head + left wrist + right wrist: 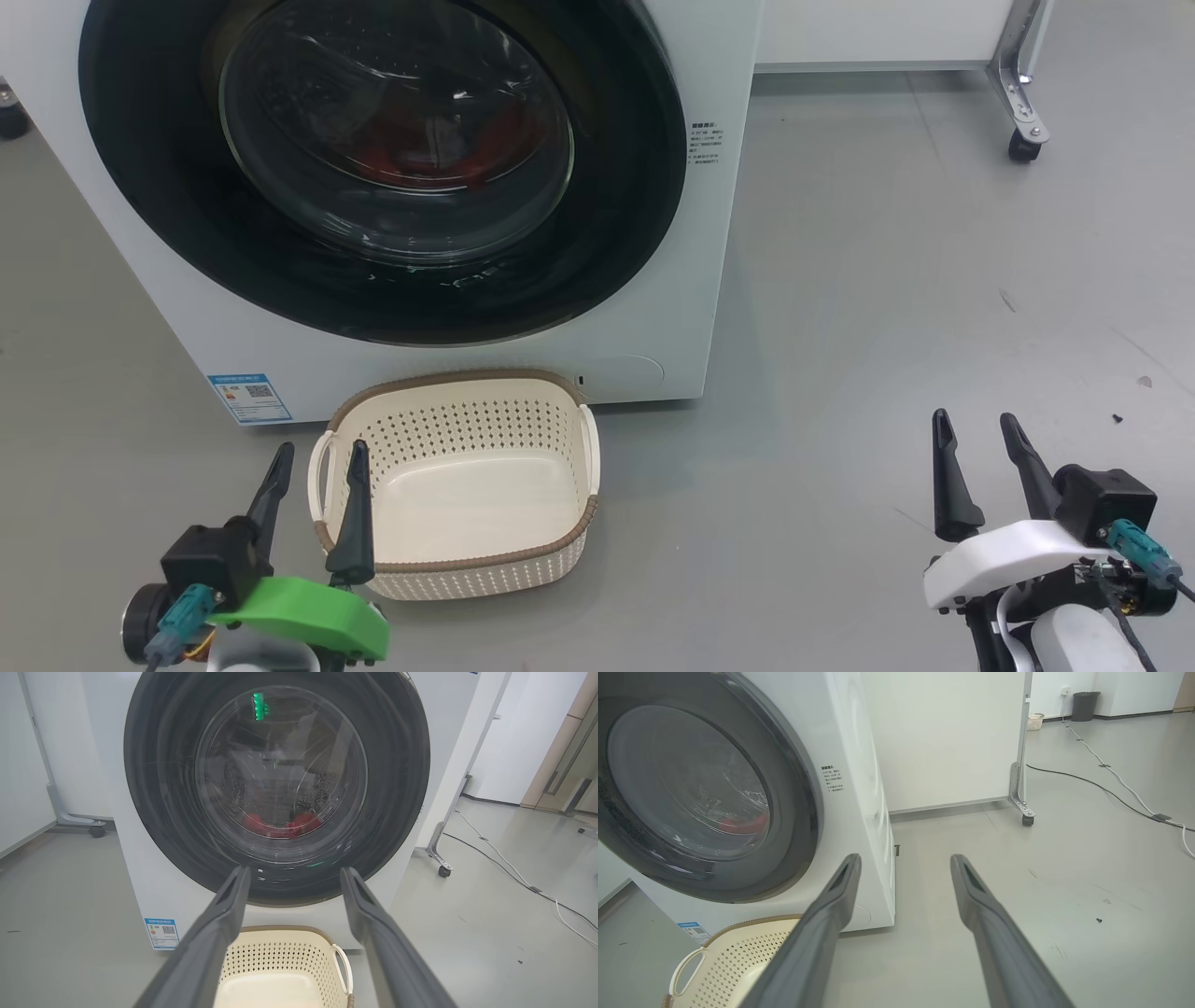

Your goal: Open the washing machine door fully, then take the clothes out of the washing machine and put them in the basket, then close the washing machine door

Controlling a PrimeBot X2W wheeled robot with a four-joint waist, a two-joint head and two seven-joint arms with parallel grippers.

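**Door shut; both end effectors empty and short of it**

The washer [709,280] is seen ahead of and above both end effectors, its white front standing on the floor [887,280]. Its door [168,187] is judged fully shut, the black rim lying flush against that front, so no step of the task is judged done.

The door is faced squarely by the left end effector [322,448]. In the left wrist view the glass is framed between and beyond the two fingers, well apart from their tips. The basket [448,378] is found just beside that end effector, on its right and below the door. It is empty, with its long axis running across the washer's front.

The right end effector [974,418] is held well off to the right, its fingers pointed past the washer's right side at bare floor. The door lies to its upper left. Both end effectors are held parted by a moderate gap, with nothing gripped.

The clothes [411,159] are made out as a red patch low behind the glass.

No handle or hinge side can be told. The left arm is judged nearer the door's middle, the right nearer its right rim.
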